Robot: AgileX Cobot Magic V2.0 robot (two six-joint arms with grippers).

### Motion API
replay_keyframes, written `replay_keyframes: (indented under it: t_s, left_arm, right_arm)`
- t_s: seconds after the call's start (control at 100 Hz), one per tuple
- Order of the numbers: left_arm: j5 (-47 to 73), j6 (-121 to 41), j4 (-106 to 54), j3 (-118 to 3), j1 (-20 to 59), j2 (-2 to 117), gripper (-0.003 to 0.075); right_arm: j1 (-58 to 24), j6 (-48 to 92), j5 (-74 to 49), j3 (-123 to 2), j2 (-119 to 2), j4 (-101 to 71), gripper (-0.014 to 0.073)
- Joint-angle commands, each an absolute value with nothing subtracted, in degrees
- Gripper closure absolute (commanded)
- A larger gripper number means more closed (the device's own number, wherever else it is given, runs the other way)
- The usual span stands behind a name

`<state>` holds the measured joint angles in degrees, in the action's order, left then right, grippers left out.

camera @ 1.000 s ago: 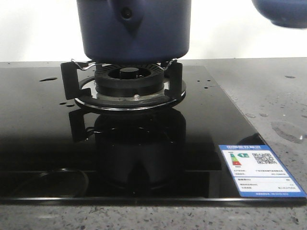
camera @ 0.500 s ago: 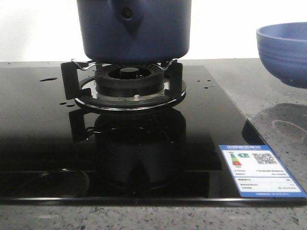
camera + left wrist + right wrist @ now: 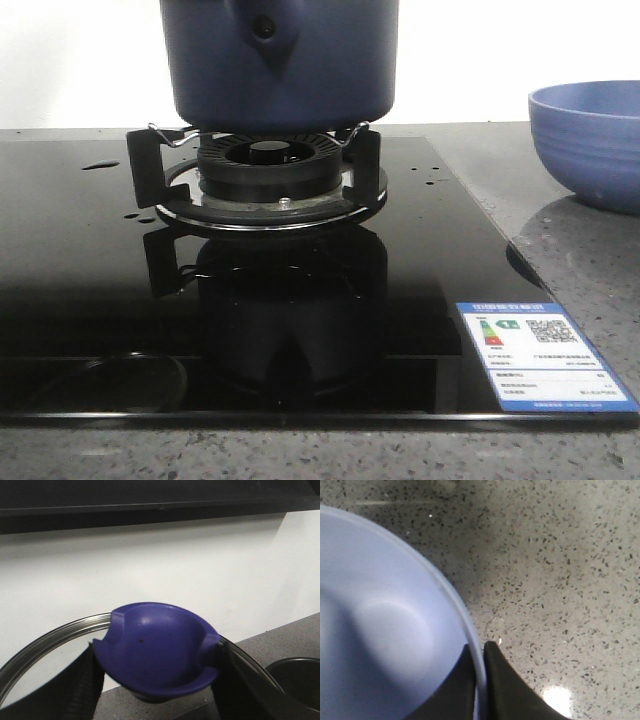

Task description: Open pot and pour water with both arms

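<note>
**Pot sits open on burner as bowl comes down to tabletop**

Pot (image 3: 279, 62), dark navy and straight-sided, stands on the gas burner (image 3: 270, 170) at the back of the black glass hob (image 3: 100, 270), its handle socket facing the front camera. The light-blue bowl (image 3: 590, 140), which hung higher at the right edge a second ago, now rests on, or just above, the speckled tabletop (image 3: 580, 270) beside the hob. By that reading the pouring vessel is back in place after pouring its water into the pot.

The front view shows neither arm. The right wrist view supplies what it lacks: the right hand (image 3: 481, 680) is pinched on the bowl's rim, one finger inside the wall and one outside, with grey stone below. The left wrist view shows the left hand (image 3: 155, 680) clamped on the blue knob (image 3: 157, 650) of a glass lid (image 3: 55, 640) with a steel rim, held up against a white wall, so the pot is judged uncovered. The pot's top is cropped out of the front view.

Water shows only as small droplets (image 3: 100, 165) on the hob glass near the burner.
</note>
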<state>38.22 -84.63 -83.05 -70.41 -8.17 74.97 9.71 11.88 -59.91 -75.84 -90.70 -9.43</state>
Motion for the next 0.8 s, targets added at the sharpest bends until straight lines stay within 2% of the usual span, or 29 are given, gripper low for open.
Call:
replay_keyframes:
  t_s: [0.0,0.15,0.25,0.52,0.79]
  left_arm:
    - [38.4,-84.2,-87.6,-72.5,-8.3,72.7,0.0372]
    - [38.4,-84.2,-87.6,-72.5,-8.3,72.7,0.0372]
    - [39.3,-84.2,-87.8,-72.5,-8.3,72.7,0.0372]
    - [45.3,-84.2,-92.3,-72.5,-6.7,72.7,0.0372]
    - [44.7,-84.3,-92.3,-72.5,2.5,73.9,0.0372]
  right_arm:
    - [10.1,12.0,-58.0,-77.0,-88.6,-10.2,0.0564]
    - [10.1,12.5,-58.2,-77.0,-88.5,-10.2,0.0328]
    - [10.1,12.4,-59.3,-78.7,-87.5,-10.2,0.0235]
    - [10.1,12.6,-60.7,-83.9,-80.1,-13.2,0.0232]
    - [10.1,12.6,-62.2,-83.9,-75.9,-14.1,0.0232]
